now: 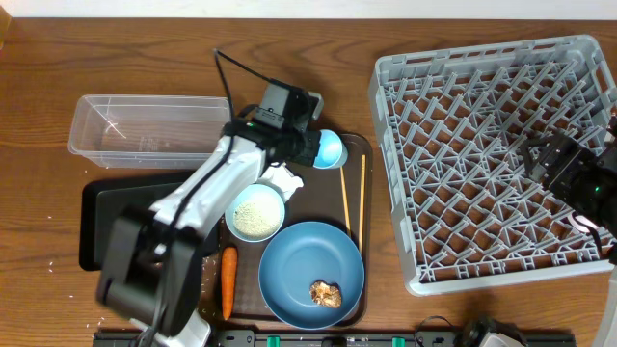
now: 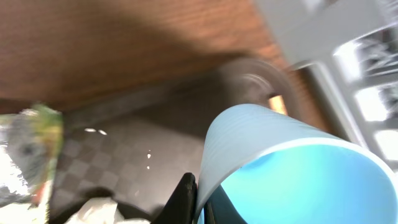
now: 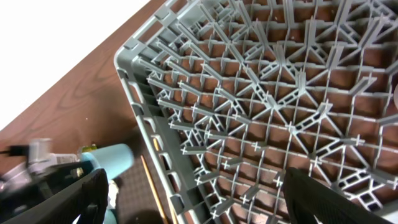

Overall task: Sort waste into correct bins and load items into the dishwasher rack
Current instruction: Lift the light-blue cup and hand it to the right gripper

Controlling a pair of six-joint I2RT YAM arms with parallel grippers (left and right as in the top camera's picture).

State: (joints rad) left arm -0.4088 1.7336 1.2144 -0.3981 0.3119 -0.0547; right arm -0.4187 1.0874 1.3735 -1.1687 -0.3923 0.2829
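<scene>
Wooden table (image 1: 39,58), blurred left hand (image 2: 200,202) pinching half-hidden light-blue cup (image 1: 331,149), right hand (image 3: 202,199) wide over rack (image 3: 249,93).

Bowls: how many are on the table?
2. A big blue bowl holding a brown food lump, on the brown tray; a smaller light-blue bowl of rice beside it, next to the left arm, which might hide more.

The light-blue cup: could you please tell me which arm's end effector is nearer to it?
Left. The left end effector is shut on the rim of the light-blue cup; the right end effector hangs open over the dishwasher rack, well apart from the cup.
</scene>
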